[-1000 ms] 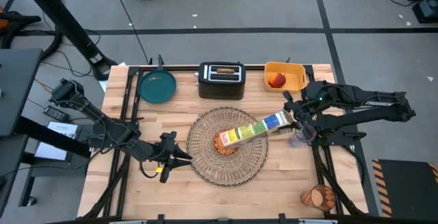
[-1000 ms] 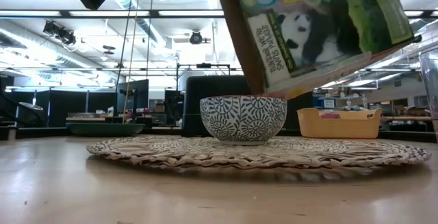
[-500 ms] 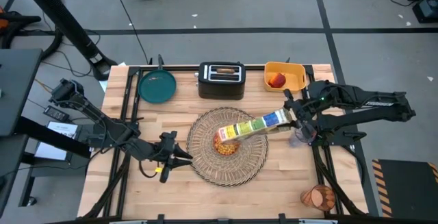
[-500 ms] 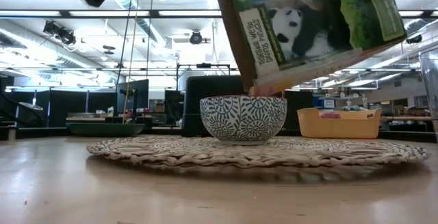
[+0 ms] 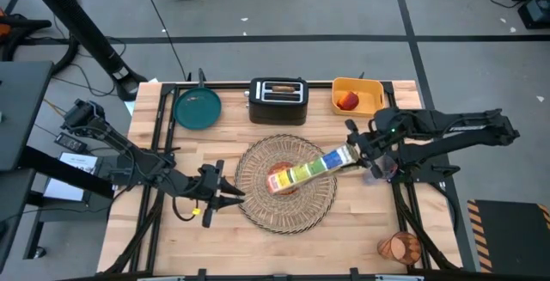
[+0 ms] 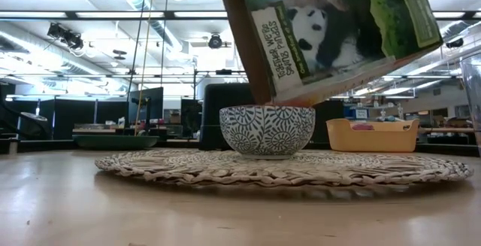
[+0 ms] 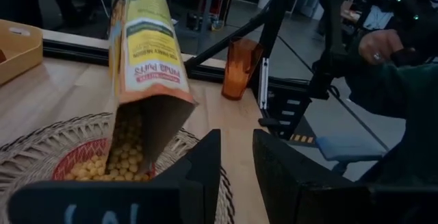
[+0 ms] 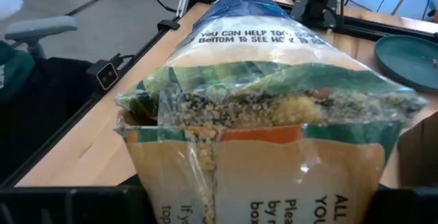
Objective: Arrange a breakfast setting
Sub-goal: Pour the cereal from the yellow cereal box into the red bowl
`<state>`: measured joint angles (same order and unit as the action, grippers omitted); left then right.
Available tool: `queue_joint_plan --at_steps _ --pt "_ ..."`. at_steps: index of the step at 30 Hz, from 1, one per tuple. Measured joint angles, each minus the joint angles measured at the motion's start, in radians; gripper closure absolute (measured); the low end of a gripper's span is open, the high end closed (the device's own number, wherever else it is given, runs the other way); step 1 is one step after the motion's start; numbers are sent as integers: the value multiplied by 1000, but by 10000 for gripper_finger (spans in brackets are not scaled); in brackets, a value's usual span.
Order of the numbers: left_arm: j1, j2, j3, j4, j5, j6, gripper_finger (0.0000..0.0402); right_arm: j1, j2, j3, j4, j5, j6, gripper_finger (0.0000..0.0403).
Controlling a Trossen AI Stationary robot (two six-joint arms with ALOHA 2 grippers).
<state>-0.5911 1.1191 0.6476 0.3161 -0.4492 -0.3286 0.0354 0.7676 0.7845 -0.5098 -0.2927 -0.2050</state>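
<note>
while the right gripper clamps the upper end of a cereal box, the box tilts steeply with its open mouth down over the small cereal bowl. the bowl stands at the centre of the round woven straw placemat, which lies in the middle of the wooden table. in the left wrist view, yellow cereal puffs fill the box mouth and lie in the bowl's red interior (the box mouth reaches down to the puffs). in the low view the box, printed with a panda, hangs just above the bowl's blue-patterned rim.

the left gripper is held high at the placemat's left edge, its fingers a narrow gap apart and holding nothing, pointed toward the bowl.

the dark teal plate sits at the far left of the table. the black toaster stands beside it at the far edge, with a toast slice in its slot. the yellow bin sits to the toaster's right and holds the red fruit. the orange tumbler stands near the table's near right corner, well apart from the placemat. a person's hand shows beyond the table in the left wrist view.
</note>
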Motion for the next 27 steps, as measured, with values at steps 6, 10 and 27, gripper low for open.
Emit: queue_joint_plan --at_steps 6,10,27 --pt "-2 0 0 0 0 0 308 1 -84 0 -53 5 3 229" --pt "-1 0 0 1 0 0 308 1 -109 0 -100 22 27 229" --pt "-1 0 0 2 1 0 308 2 38 -1 49 11 -8 228"
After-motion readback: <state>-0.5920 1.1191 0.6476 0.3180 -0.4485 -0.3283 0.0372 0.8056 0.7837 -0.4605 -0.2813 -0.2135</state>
